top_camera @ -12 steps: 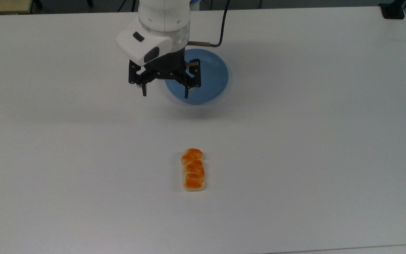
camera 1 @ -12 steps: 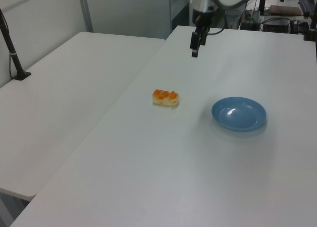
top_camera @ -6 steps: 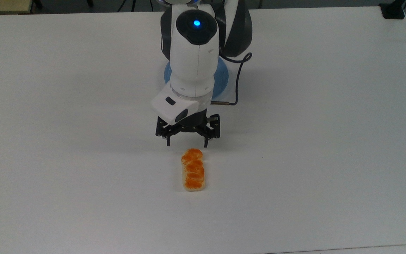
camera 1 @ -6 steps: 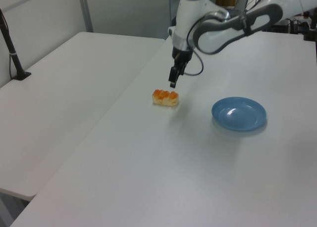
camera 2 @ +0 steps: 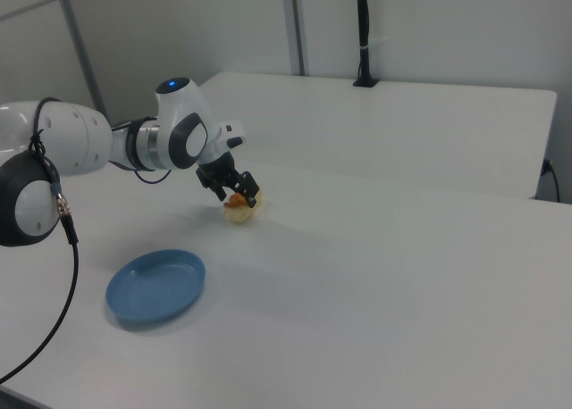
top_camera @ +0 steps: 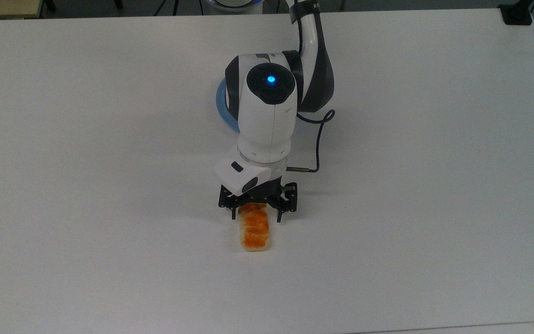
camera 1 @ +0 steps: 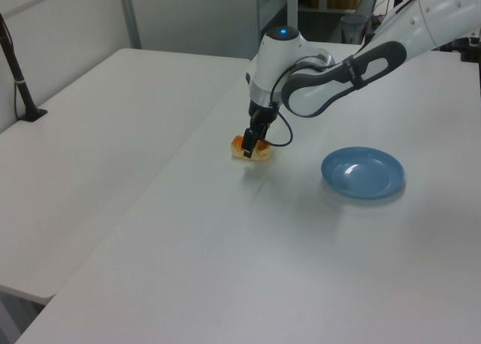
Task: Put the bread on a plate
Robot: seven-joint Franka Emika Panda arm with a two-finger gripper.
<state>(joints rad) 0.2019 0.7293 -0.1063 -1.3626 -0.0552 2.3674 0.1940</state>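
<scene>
Likely light and soft, bread (top_camera: 254,232) flat on table (top_camera: 109,185), well apart from plate (camera 1: 362,173). Gripper (top_camera: 257,215) spread open, straddling far end; better pinched gently across pale sides.

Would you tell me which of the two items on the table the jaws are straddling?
The orange-topped bread; the blue plate lies apart, untouched.
</scene>
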